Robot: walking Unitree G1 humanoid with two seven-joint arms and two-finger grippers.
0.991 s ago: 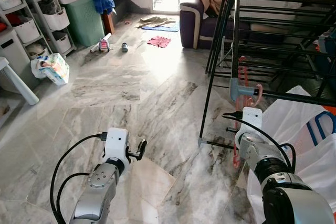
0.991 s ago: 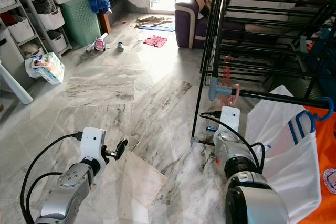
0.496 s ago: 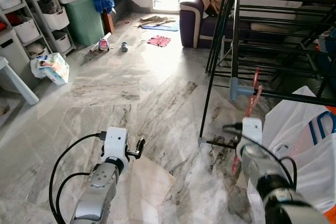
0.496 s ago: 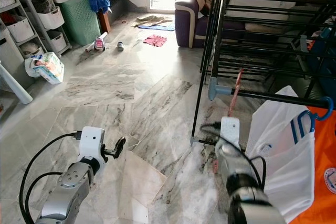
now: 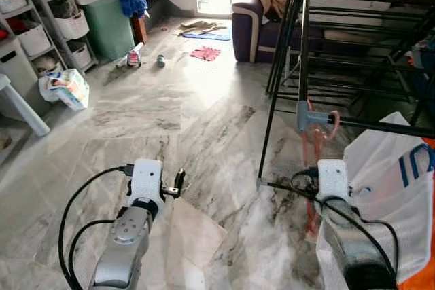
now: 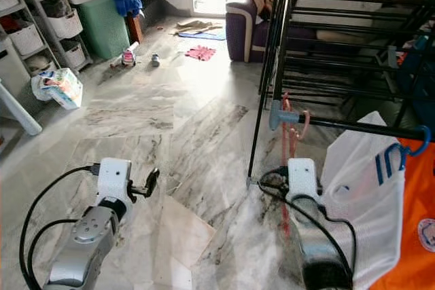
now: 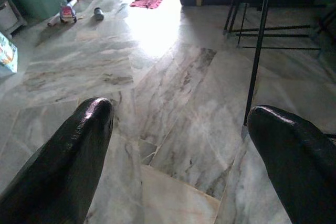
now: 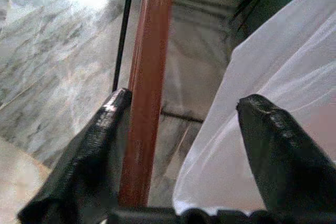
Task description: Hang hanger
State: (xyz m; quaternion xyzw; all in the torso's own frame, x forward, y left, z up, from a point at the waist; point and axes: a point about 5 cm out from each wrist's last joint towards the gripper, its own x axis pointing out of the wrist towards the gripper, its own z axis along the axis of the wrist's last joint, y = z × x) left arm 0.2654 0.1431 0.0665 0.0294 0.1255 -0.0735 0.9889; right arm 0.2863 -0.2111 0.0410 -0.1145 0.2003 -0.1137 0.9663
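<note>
A packet (image 5: 66, 88) with print too small to be read is lying on the marble floor (image 5: 204, 134) at far left. The left gripper (image 7: 178, 156) is being held low over the floor, its fingers spread wide and empty. The pink hanger (image 5: 314, 142) is hooked over the rail of the black drying rack (image 5: 353, 45), hanging down. The right gripper (image 8: 184, 150) is being held open around the hanger's lower bar, one finger (image 8: 100, 140) touching it. A blue hanger, hooked on the rack's rail, is holding the white cloth (image 5: 394, 188) at right.
</note>
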